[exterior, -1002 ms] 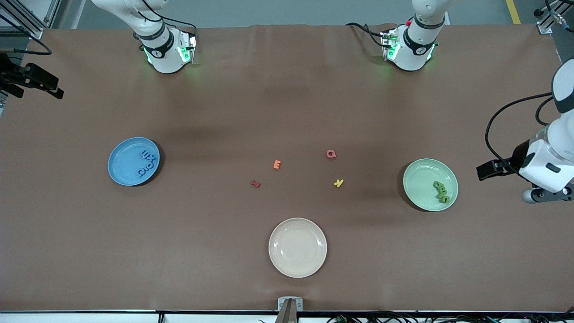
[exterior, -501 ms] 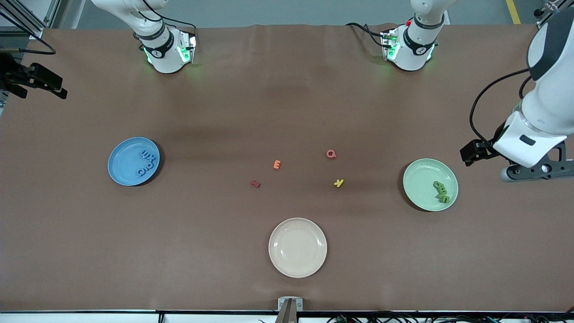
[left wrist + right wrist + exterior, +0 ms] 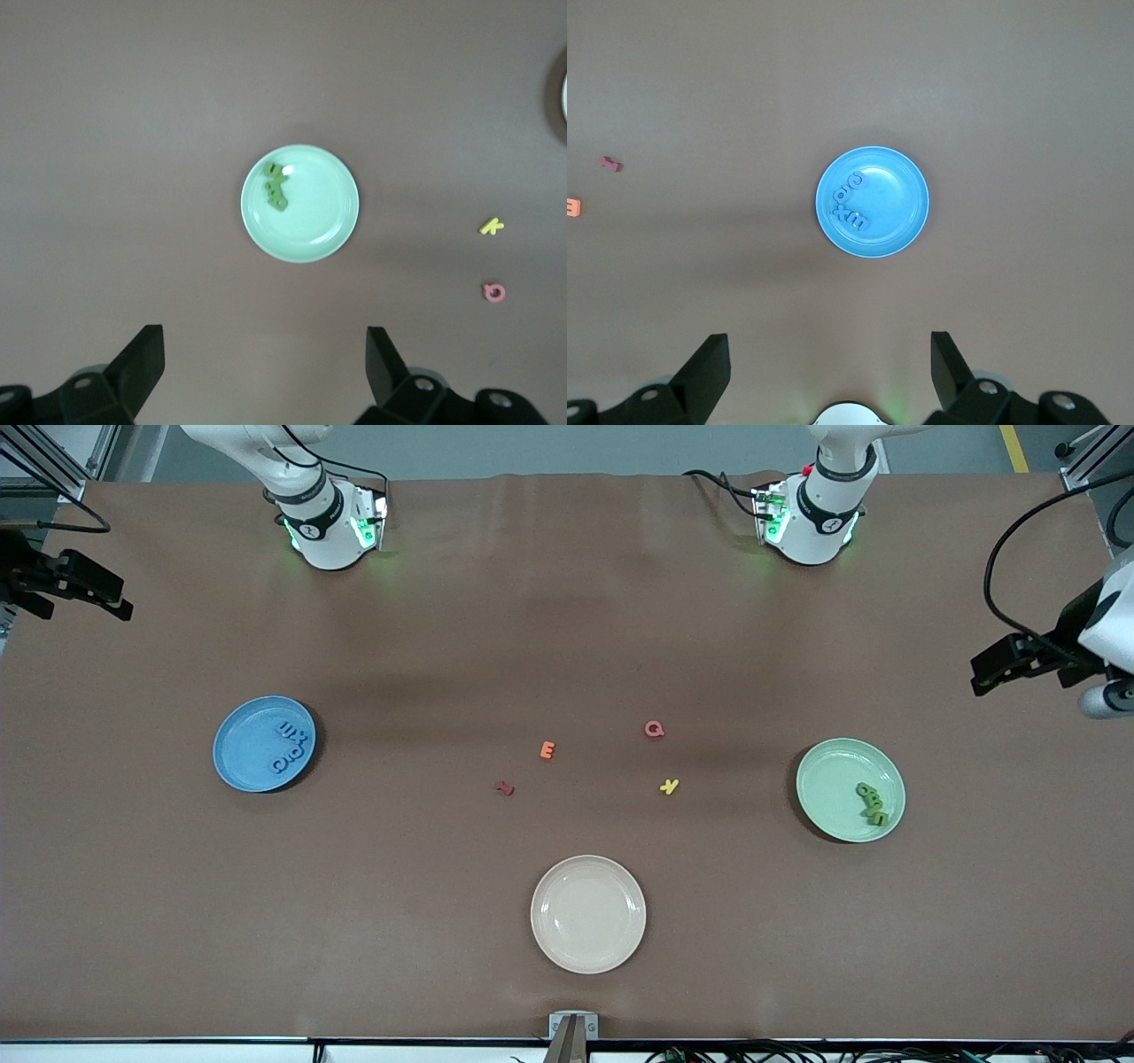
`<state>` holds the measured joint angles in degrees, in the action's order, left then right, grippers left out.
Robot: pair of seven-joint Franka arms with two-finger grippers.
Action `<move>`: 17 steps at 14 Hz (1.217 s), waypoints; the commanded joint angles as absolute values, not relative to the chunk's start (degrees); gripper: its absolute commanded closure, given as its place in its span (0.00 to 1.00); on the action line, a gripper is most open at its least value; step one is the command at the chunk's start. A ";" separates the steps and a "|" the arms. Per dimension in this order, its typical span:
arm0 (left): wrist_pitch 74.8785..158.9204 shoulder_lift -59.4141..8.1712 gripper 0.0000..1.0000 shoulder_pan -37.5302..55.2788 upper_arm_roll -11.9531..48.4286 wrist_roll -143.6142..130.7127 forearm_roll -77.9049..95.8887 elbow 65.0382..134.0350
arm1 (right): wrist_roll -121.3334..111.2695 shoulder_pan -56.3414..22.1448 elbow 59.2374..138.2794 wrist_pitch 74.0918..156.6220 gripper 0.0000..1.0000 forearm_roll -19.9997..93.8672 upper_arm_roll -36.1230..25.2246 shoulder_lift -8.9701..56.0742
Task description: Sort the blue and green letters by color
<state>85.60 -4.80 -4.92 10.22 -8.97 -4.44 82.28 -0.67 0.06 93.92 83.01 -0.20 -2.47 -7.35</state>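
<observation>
Several blue letters (image 3: 292, 746) lie in a cluster on the blue plate (image 3: 241, 751) toward the right arm's end of the table. Several green letters (image 3: 873, 802) lie heaped on the green plate (image 3: 828, 784) toward the left arm's end. My left gripper (image 3: 264, 343) hangs high over the table near the green plate (image 3: 321, 217) and its green letters (image 3: 275, 188), open and empty. High above the blue plate (image 3: 899, 199) and the blue letters (image 3: 850, 203), my right gripper (image 3: 828, 347) is open too, holding nothing.
An orange E (image 3: 547, 750), a pink Q (image 3: 654, 729), a dark red letter (image 3: 504, 787) and a yellow letter (image 3: 670, 786) lie mid-table. A cream plate (image 3: 588, 914) sits nearer the front camera, with nothing on it.
The left arm has swung up and away from beside the green plate, toward the bases' side of the table's end. The right arm has barely moved. Letters and plates stay put.
</observation>
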 commanded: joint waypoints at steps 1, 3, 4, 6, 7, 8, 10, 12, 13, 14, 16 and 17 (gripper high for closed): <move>85.96 1.22 0.00 1.04 2.93 -8.00 -2.37 89.72 | -0.70 0.17 95.19 83.58 0.00 -0.18 -2.46 -8.79; 86.57 3.85 0.00 2.02 1.41 -6.69 -1.67 92.97 | -0.70 0.18 95.19 83.58 0.00 -0.18 -2.46 -8.79; 86.57 4.13 0.00 1.93 1.41 -6.68 -1.58 93.08 | -0.70 0.18 95.19 83.58 0.00 -0.18 -2.46 -8.79; 86.57 4.04 0.00 0.88 2.89 -6.68 -1.67 92.99 | -0.70 0.18 95.19 84.28 0.00 -0.09 -2.46 -8.79; 86.57 4.04 0.00 -0.77 4.55 -6.68 -1.67 92.90 | -0.70 0.18 95.19 84.64 0.00 -0.09 -2.46 -8.79; 86.66 4.13 0.00 -1.49 5.70 -6.68 -1.67 92.90 | -0.70 0.18 95.19 84.81 0.00 0.00 -2.55 -8.79; 86.57 4.13 0.00 -1.58 5.71 -6.68 -1.67 92.90 | -0.70 0.44 95.19 84.99 0.00 1.05 -2.72 -8.79; 86.49 4.22 0.00 -1.32 6.24 -6.68 -1.93 93.08 | -0.70 0.53 95.19 84.90 0.00 1.76 -2.72 -8.79; 86.40 4.31 0.00 -1.32 6.76 -6.59 -2.02 93.08 | -0.70 0.53 95.19 84.90 0.00 1.76 -2.72 -8.79; 86.14 4.31 0.00 -1.23 6.85 -6.50 -2.02 92.90 | -0.70 0.53 95.19 84.90 0.00 1.76 -2.72 -8.79; 86.04 4.22 0.00 -1.23 6.86 -6.33 -1.67 92.38 | -0.70 0.53 95.19 84.81 0.00 1.76 -2.72 -8.79; 86.04 4.22 0.00 -1.06 6.86 -6.42 -1.58 92.20 | -0.70 0.53 95.19 84.81 0.00 1.76 -2.72 -8.79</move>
<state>85.79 2.93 -0.49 6.51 -7.82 -2.56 91.70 -0.67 0.16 93.94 84.44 0.97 -2.77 -7.35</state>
